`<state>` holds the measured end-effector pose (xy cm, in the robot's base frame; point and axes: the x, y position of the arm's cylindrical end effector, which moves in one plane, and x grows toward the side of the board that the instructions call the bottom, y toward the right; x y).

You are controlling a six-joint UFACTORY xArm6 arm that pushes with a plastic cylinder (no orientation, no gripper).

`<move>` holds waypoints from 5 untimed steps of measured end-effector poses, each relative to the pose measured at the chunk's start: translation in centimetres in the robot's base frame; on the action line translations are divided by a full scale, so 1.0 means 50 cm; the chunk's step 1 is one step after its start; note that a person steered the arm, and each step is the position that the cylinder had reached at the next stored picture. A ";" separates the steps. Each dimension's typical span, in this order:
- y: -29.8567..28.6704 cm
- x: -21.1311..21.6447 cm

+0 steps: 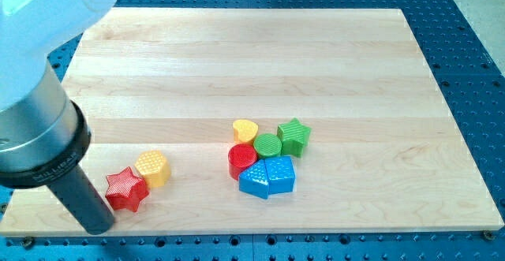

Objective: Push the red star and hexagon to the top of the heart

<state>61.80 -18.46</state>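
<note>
A red star [126, 189] lies near the counter's [237, 56] bottom-left corner, touching a yellow hexagon [152, 168] on its upper right. My tip [99, 228] rests just left of the star. No claw shows, so its state cannot be told. Well apart, toward the bottom edge's middle, a yellow heart [245, 130] tops a cluster: red cylinder [241, 160], green cylinder [267, 146], green star [294, 136] and two blue blocks [268, 177].

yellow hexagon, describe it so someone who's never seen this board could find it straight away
Start at the wooden board's bottom-left corner, where the dark rod ends at my tip. Just right of the tip sits the red star, and touching its upper right is the yellow hexagon. It is the only yellow hexagon here; the yellow heart sits in the central cluster.
</note>
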 end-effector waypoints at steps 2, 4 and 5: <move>0.088 -0.177; 0.081 -0.205; -0.034 -0.204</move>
<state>51.61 -20.15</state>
